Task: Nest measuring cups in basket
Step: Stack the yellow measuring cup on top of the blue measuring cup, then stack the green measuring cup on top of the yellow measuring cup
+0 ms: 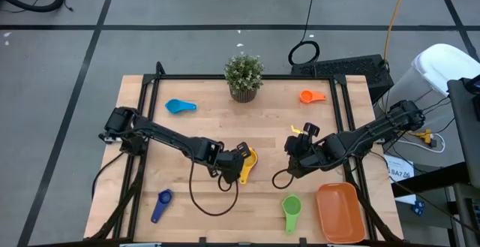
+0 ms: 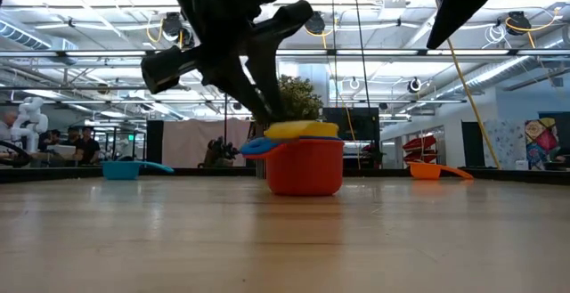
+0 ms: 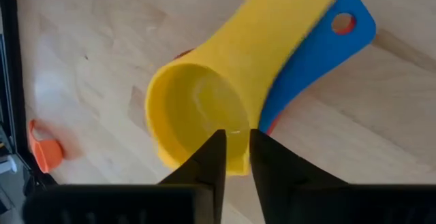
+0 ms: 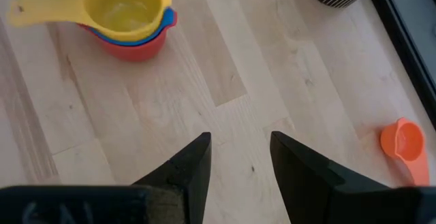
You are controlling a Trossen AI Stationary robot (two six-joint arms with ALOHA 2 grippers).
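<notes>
A yellow measuring cup point(image 3: 197, 108) sits nested in a blue one point(image 3: 327, 47), which sits in a red one point(image 2: 303, 170). This stack stands upright on the table's middle point(image 1: 247, 161). My left gripper point(image 3: 237, 142) slants down over the yellow cup's left rim, its fingers a narrow gap apart. My right gripper point(image 1: 296, 153) hangs open above bare wood to the right of the stack, holding nothing. The orange basket point(image 1: 341, 211) lies at the near right corner with no cup in it. My left gripper's fingertips point(image 3: 216, 149) stand just at the yellow cup's left rim point(image 3: 235, 134), coming from above and from the table's left. Whether they touch the rim, I cannot tell. The cup rests in the stack, not lifted.
Loose cups lie on the table: light blue point(image 1: 180, 106) at far left, orange point(image 1: 311, 95) at far right, dark blue point(image 1: 161, 204) at near left, green point(image 1: 291, 209) beside the basket. A potted plant point(image 1: 244, 76) stands at the far edge's middle. A black cable loops below the left arm.
</notes>
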